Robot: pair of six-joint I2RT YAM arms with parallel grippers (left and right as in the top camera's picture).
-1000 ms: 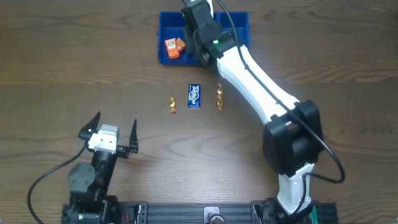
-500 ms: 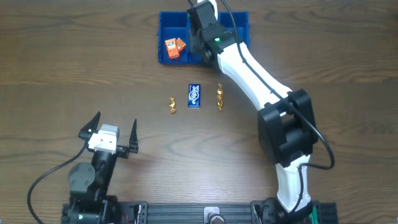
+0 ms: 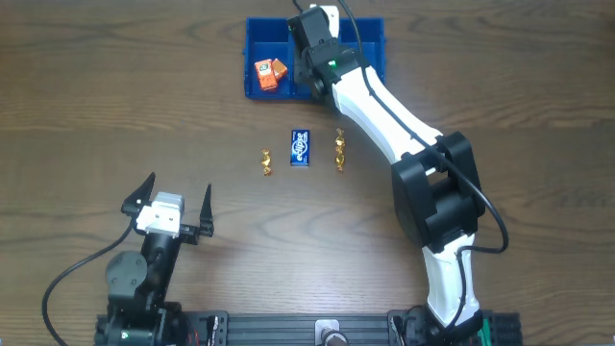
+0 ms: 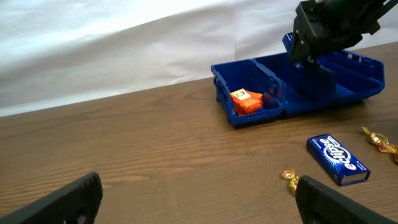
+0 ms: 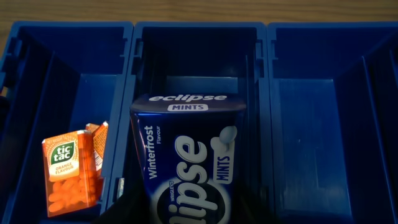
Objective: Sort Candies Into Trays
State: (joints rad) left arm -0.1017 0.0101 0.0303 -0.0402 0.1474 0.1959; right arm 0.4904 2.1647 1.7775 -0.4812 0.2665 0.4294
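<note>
Shifting slightly over the blue tray (image 5: pixel 199 26), right gripper (image 3: pixel 310 40) grips mint tin (image 5: pixel 186 162).

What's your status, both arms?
Right gripper shut on mint box, over middle compartment of tray. Left gripper open, near its base. Nothing blocking the drop.

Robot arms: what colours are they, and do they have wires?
The right arm is a white tube with chunky black joints, a thin black cable running along it and a tiny green light near the wrist. The left arm is mostly black, with a looping black cable. The left gripper has a white block and two pointed black fingers.
</note>
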